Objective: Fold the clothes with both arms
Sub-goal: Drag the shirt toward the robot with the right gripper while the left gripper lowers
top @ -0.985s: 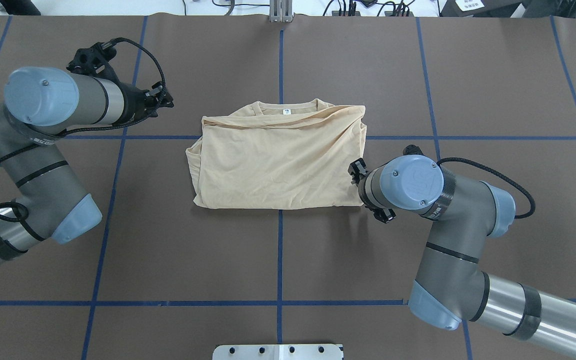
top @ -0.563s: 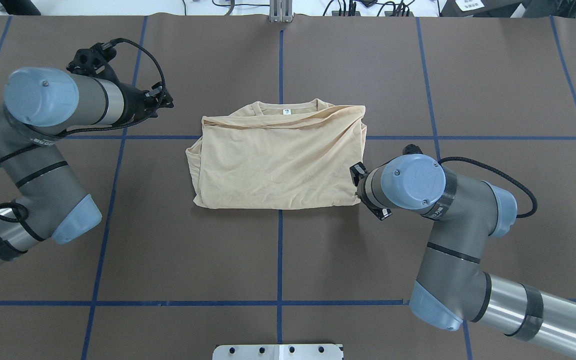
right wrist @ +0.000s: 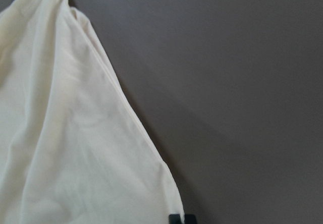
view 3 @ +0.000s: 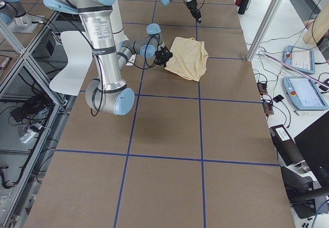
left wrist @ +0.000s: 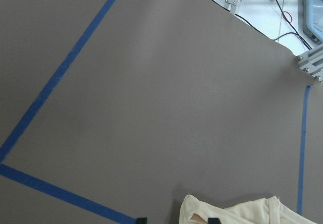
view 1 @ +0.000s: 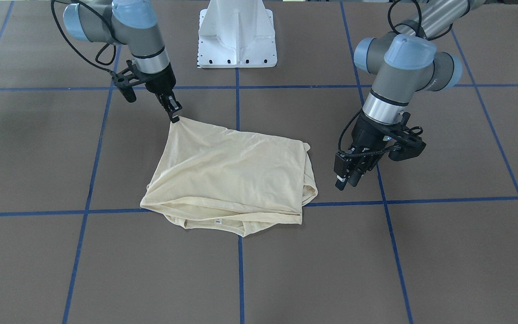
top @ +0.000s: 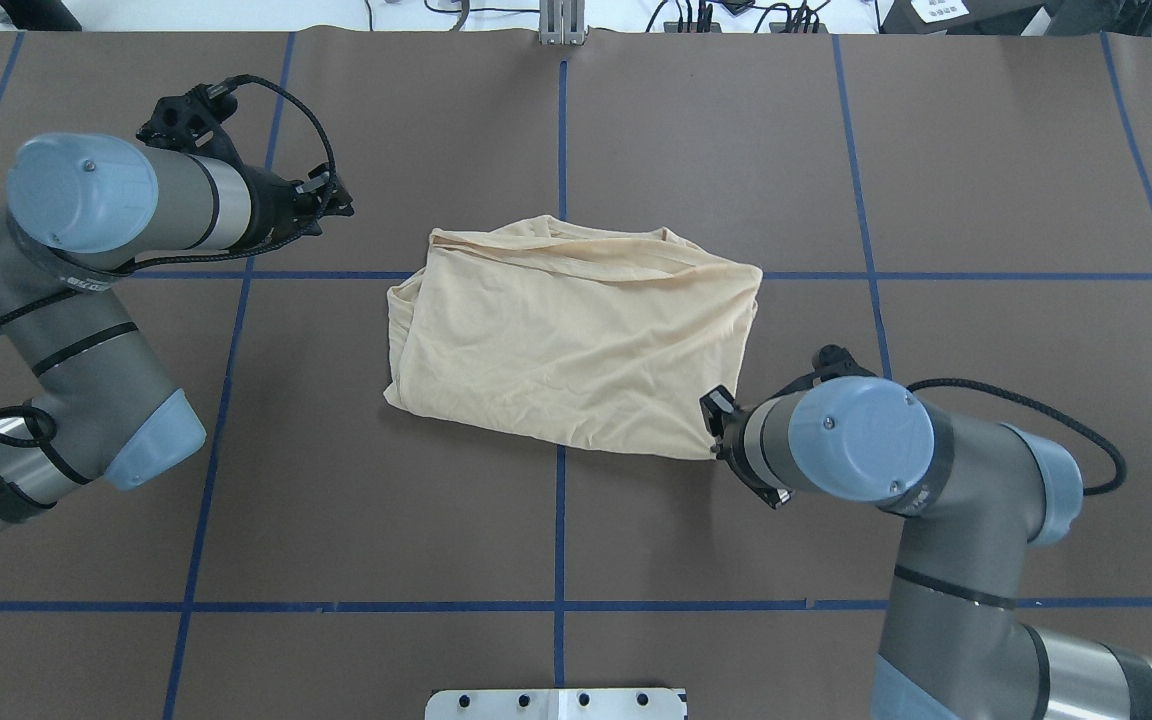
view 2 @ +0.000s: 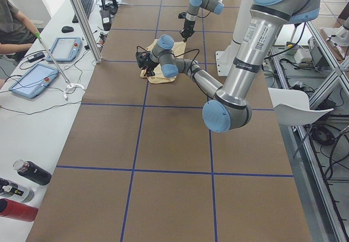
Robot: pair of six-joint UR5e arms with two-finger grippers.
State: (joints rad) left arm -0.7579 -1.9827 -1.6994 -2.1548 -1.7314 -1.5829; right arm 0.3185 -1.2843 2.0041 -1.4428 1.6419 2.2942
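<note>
On the bench (top: 836,150) your right tool (view 1: 176,118) pinched the shirt (view 1: 232,171) corner, probably to drag it; your left tool (view 1: 346,182) hung parted.

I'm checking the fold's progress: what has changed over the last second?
The right claw, shut on a corner of the shirt, pulled back toward the robot and dragged that corner along, so the shirt now lies skewed on the table. The left claw stayed open and off the shirt, in nearly the same spot.
</note>
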